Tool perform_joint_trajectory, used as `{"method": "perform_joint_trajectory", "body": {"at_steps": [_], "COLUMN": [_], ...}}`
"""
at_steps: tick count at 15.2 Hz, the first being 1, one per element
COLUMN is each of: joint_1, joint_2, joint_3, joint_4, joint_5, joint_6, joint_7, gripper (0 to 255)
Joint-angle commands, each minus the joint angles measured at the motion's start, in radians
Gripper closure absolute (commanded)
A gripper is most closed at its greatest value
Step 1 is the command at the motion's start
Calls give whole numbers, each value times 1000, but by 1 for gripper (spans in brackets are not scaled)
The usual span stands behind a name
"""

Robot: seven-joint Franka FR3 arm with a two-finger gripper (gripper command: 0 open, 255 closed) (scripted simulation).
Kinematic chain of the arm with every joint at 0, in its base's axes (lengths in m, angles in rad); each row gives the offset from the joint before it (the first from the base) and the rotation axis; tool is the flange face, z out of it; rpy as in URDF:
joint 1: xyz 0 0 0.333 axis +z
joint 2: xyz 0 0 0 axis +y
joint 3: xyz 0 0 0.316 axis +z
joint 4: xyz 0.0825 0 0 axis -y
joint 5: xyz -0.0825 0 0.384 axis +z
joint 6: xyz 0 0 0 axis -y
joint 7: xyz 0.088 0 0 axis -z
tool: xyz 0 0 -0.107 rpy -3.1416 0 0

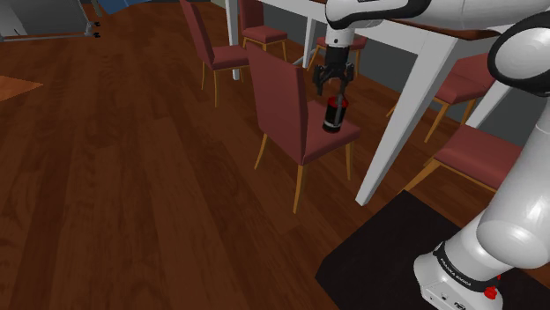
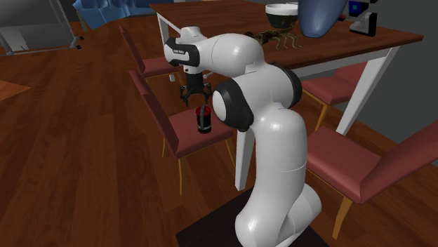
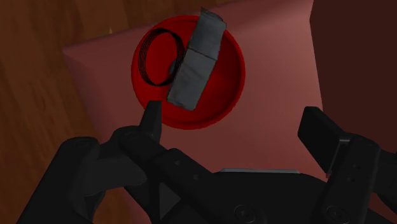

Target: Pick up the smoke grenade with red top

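Wrist view: red top of smoke grenade (image 3: 189,70) is seen just ahead of one finger (image 3: 153,121), crossed by a grey lever (image 3: 197,63) with a black ring (image 3: 159,58) alongside.
Claw (image 1: 334,88): held spread, nothing pinched, just above the grenade.
Grenade position: stood upright on the dark-red chair seat (image 1: 308,145).

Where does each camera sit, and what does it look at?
Shoulder view: beside the stand, looking down at the chair and red-topped can; arm and hand show.
Second exterior view: close behind the arm, facing the table; most of the arm shows.
Wrist view: on the hand, looking down onto the can; both fingers show.
Shared: the can on the chair.
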Motion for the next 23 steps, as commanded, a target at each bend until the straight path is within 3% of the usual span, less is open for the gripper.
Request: {"method": "perform_joint_trajectory", "body": {"at_steps": [1, 6, 7, 9, 12, 14, 16, 23], "joint_1": [-32, -22, -25, -29, -36, -32, -26, -59], "joint_2": [33, 38, 22, 27, 83, 87, 38, 28], "joint_3": [-19, -31, -32, -35, -38, -36, -26, 10], "joint_4": [-48, -76, -68, -85, 5, 9, -76, 5], "joint_5": [36, 39, 39, 38, 40, 41, 38, 27], "joint_6": [29, 62, 38, 60, 25, 26, 62, -27], "joint_7": [1, -4, -6, -14, -24, -17, -3, 10], "gripper": [0, 0, 255, 255, 255, 255, 255, 255]}}
